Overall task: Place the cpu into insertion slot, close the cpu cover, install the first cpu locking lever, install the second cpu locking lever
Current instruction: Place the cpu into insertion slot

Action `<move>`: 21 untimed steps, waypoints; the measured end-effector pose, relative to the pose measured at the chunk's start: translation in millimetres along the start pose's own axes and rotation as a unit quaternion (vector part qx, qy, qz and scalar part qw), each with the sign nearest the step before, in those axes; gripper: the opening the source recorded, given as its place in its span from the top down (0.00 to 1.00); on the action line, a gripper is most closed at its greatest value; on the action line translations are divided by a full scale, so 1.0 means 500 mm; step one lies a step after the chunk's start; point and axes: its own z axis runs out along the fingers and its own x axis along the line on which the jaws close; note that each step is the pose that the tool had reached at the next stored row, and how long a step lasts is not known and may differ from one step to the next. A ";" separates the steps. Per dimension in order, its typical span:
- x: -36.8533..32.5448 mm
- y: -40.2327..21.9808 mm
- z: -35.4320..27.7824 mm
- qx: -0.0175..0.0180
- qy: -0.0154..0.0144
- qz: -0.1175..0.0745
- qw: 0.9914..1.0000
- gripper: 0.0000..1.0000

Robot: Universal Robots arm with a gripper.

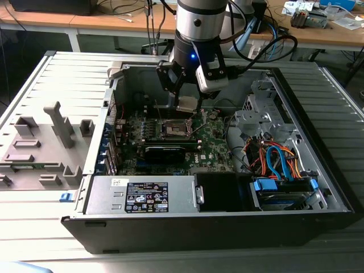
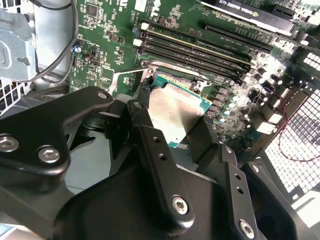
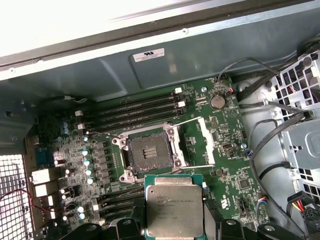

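The gripper (image 2: 175,127) is grasping the cpu (image 3: 175,206) by its edges, jaws clenched, and hovering near the open insertion slot (image 3: 149,154). Seating it well is likely demanding a level chip squared to the socket.

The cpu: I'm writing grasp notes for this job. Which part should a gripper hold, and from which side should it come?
The cpu is a thin flat square, so probably best pinched on two opposite thin edges, coming from above its metal top; that leaves the underside free for the socket. The gripper holds it this way.
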 end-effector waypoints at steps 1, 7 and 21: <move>0.000 0.000 0.000 0.000 0.000 0.001 1.000 0.45; 0.000 0.000 0.000 0.000 0.000 0.005 1.000 0.45; 0.000 0.000 0.000 0.000 -0.001 0.014 1.000 0.45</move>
